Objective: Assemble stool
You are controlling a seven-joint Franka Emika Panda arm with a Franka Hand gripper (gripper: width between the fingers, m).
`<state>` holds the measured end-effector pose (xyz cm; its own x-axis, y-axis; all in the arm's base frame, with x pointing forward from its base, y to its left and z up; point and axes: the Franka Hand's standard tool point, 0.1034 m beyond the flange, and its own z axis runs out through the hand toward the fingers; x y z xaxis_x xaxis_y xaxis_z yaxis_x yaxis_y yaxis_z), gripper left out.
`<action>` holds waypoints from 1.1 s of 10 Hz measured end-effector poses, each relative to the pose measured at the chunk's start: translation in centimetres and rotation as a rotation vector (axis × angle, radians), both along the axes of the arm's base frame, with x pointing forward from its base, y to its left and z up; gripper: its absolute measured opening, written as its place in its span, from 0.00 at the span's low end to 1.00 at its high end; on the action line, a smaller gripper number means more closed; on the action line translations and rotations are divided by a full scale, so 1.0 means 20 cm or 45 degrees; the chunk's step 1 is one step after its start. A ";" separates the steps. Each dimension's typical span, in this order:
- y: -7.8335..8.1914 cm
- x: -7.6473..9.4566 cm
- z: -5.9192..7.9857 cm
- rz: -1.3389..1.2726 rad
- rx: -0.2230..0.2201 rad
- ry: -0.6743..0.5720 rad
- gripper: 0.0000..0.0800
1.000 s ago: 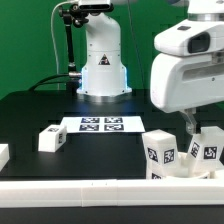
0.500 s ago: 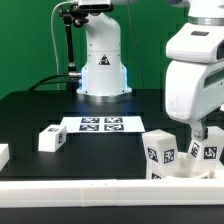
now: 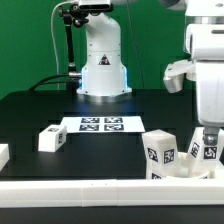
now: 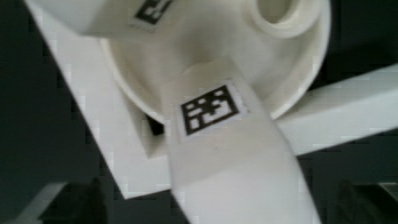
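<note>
At the left edge of the exterior view a white part [image 3: 3, 153] is cut by the frame, so I cannot name it. Right of it one stool leg [image 3: 52, 138] lies alone on the black worktop [image 3: 30, 115], near the marker board [image 3: 100, 124] but apart from it.

More to the right, near the front rail [image 3: 90, 190], several tagged white parts stand close together. The nearest is a blocky leg [image 3: 160, 152]. The arm [image 3: 205, 70] hangs just over the right side of this group.

In the wrist view the round seat [image 4: 178, 45] fills the picture, with a tagged leg [image 4: 222, 150] standing up from it. I cannot tell if they are joined. The jaws are wide open and hold nothing.

I judge that the step is a turn of the hand at a steady height to line up with one part of this group. To do it well, the jaws should be centred on one part only before they come down straight. They should close on flat sides and should not push the neighbouring parts toward the rail.
</note>
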<state>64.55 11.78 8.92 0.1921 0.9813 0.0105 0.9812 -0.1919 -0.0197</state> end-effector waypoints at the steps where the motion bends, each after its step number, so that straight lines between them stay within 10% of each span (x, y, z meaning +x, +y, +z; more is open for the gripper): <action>1: -0.01 0.01 0.00 0.068 0.000 -0.009 0.81; 7: -0.03 -0.03 -0.06 0.237 -0.017 -0.001 0.78; 8: -0.03 -0.03 -0.06 0.237 -0.018 0.000 0.56; 11: -0.03 -0.03 -0.06 0.210 -0.018 0.001 0.42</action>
<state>64.00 11.11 7.75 0.0288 0.9996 -0.0037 0.9994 -0.0288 -0.0187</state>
